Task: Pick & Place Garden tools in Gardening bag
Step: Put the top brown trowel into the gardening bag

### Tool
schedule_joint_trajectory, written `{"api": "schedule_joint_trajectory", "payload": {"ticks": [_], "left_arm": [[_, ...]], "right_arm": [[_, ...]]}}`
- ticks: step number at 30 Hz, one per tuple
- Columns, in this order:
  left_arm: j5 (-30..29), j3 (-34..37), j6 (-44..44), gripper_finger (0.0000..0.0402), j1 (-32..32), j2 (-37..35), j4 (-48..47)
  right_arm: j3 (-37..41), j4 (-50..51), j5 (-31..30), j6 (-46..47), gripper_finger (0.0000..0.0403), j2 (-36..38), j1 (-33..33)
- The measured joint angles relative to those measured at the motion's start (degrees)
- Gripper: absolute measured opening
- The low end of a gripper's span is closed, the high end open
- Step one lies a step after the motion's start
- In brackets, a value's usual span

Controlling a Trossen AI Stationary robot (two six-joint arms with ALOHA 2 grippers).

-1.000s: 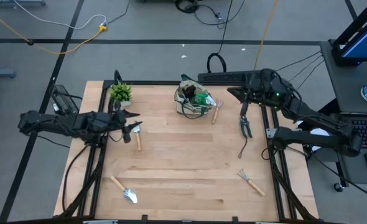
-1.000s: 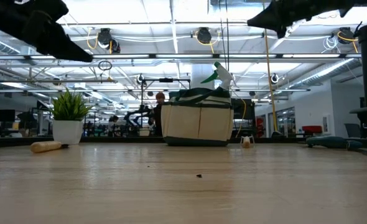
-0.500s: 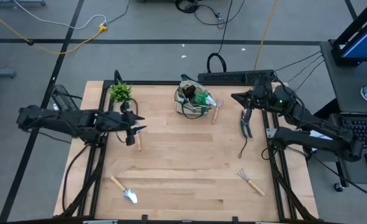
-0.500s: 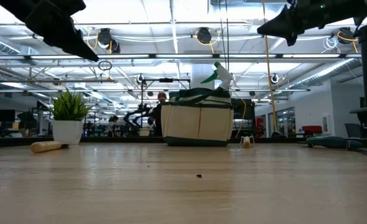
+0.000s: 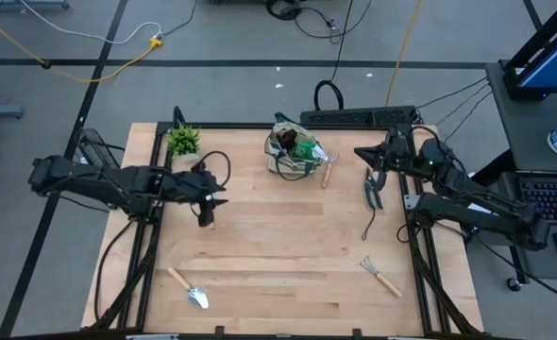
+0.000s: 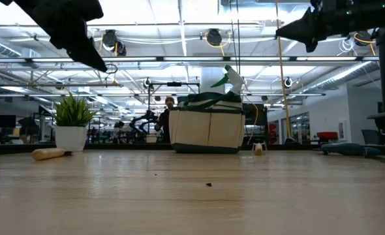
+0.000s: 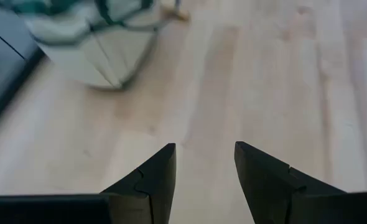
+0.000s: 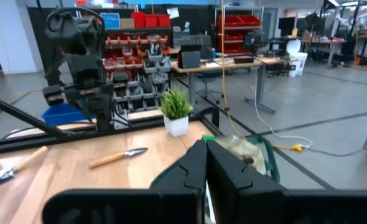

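Five tools lie loose on the table (image 5: pixel 288 236): a trowel (image 5: pixel 188 288), a hand rake (image 5: pixel 381 275), teal-handled shears (image 5: pixel 373 194), a small hand tool near the plant, and a fork (image 5: pixel 328 166) touching the gardening bag (image 5: pixel 293 153). The bag holds a green spray bottle (image 6: pixel 226 78). My left gripper (image 5: pixel 206 210) hovers, fingers (image 7: pixel 149 177) apart, holding nothing, the bag well ahead. My right gripper (image 5: pixel 371 170), fingers closed on nothing, hangs above the shears

The left arm is being held stretched across the desk's left side, its end effector (image 5: pixel 206 197) raised with the fingers (image 7: pixel 152 180) spread apart. The right arm is being held bent at the right rear, its end effector (image 5: pixel 373 157) raised with fingers (image 8: pixel 193 168) pressed together.
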State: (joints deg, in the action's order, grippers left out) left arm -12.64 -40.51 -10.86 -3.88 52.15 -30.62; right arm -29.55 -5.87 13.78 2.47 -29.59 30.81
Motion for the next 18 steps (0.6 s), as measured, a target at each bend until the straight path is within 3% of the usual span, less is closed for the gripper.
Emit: {"api": "schedule_joint_trajectory", "payload": {"ticks": [7,12,18], "left_arm": [[7.0,0.0,-11.8,0.0170,0.0,2.4,-4.8],[7.7,0.0,-17.3,0.0170,0.0,2.6,-9.8],[8.2,0.0,-20.3,0.0170,0.0,2.6,-11.5]], "right_arm": [[2.2,0.0,0.2,0.3,0.0000,1.6,0.0],[2.2,-0.1,4.6,0.4,0.0000,2.3,-0.1],[2.2,0.1,4.6,0.1,0.0000,3.1,-0.1]]}}
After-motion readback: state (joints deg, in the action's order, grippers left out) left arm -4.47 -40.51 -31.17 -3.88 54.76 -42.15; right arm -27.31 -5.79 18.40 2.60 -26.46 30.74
